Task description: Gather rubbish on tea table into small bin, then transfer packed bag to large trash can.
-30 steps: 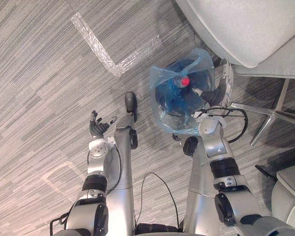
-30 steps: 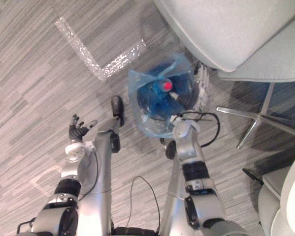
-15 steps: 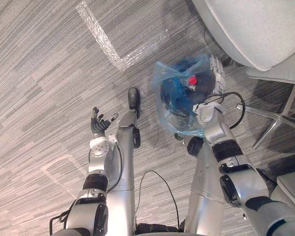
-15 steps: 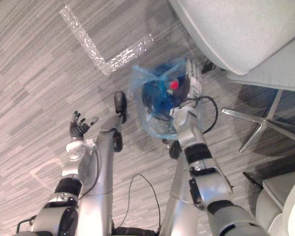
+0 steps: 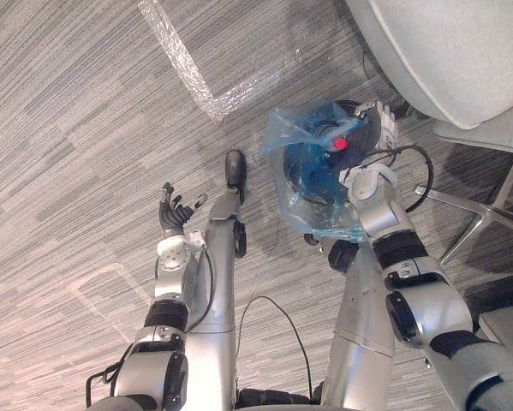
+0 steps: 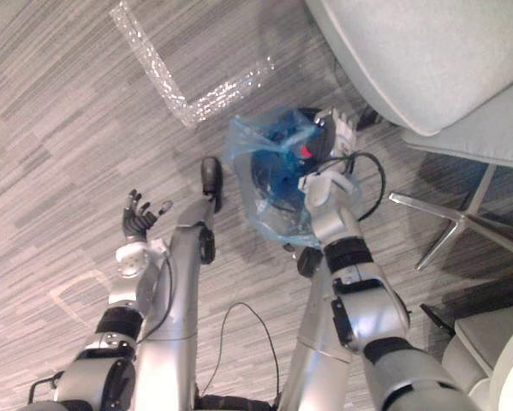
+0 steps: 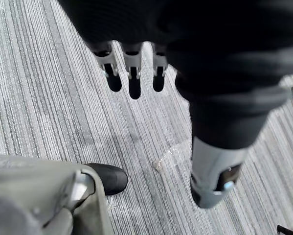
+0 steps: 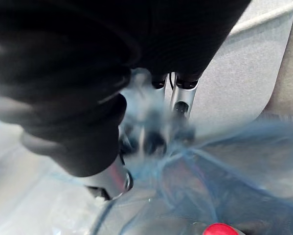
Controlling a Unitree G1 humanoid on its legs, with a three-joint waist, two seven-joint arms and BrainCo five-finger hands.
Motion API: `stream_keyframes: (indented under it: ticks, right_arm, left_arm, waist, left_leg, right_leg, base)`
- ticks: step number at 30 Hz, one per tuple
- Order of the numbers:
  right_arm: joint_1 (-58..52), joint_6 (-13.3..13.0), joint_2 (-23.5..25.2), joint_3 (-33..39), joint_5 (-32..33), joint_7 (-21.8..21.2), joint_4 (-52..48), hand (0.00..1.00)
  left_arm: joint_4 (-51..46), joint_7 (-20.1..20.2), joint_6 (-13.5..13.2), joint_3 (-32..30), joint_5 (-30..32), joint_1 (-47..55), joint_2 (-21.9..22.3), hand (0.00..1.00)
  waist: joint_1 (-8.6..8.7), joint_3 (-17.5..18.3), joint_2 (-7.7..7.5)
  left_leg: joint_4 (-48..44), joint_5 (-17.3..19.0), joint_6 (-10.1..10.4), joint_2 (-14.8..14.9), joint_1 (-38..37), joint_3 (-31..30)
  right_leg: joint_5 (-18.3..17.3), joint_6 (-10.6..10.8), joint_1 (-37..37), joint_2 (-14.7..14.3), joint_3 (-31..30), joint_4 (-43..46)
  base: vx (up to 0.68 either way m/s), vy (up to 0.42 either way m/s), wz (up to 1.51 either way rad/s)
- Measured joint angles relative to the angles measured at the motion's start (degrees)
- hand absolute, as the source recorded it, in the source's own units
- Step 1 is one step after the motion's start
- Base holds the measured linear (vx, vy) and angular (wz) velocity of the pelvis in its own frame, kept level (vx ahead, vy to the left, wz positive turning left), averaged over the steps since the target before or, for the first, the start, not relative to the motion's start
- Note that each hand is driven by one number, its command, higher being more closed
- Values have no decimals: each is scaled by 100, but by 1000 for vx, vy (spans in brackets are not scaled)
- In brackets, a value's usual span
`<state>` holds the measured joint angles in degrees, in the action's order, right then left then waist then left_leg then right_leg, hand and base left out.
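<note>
Right wrist view | your right hand (image 8: 75, 139) pinches blue bag (image 5: 312, 184) rim, bag just beside chair (image 5: 444, 43) | left hand (image 5: 172, 218) fingers loose, farther from chair | step: likely bag transfer | next: you must keep pulling bag rim off small bin

Two silver-grey arms, the left arm (image 5: 186, 295) and the right arm (image 5: 378, 224): smooth rounded shells, a black ribbed band round each forearm, and black round caps at the nearer joints. Left hand (image 5: 174, 218) and right hand (image 5: 373, 130): dark ribbed cover over back and wrist, silver fingers with dark tips, stout thumb set apart, pale round housing at the wrist.
</note>
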<state>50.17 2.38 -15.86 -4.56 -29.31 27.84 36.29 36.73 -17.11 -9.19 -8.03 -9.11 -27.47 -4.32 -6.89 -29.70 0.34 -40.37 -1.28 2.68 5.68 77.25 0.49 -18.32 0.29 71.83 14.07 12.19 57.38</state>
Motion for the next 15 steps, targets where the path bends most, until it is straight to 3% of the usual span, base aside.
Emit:
stream_keyframes:
  ticks: [6, 14, 15]
  right_arm:
    - [-694, -165, 296, 137, 488, -2, -875, 100]
    - [-2396, -395, 1317, 462, 2200, -211, -1917, 100]
    - [-2880, -478, 1418, 429, 2513, -313, -2242, 100]
  left_arm:
    - [115, 112, 134, 8, 14, 91, 49, 0]
    - [107, 167, 443, 8, 144, 532, 341, 0]
    - [102, 238, 480, 10, 200, 780, 477, 0]
  waist:
    - [-8, 26, -4]
    - [78, 74, -11]
    - [103, 360, -19]
  left_leg:
    - [34, 44, 63, 83, -370, 17]
    - [541, 20, 33, 92, -1683, 149]
    - [703, 30, 45, 112, -1918, 214]
  right_leg:
    - [-3, 5, -369, -88, 3, -109]
    - [46, 3, -1640, -135, 26, -610]
    - [70, 32, -1861, -174, 15, -814]
  base:
    - [-71, -3, -9]
    - [0, -37, -1]
    - [54, -25, -13]
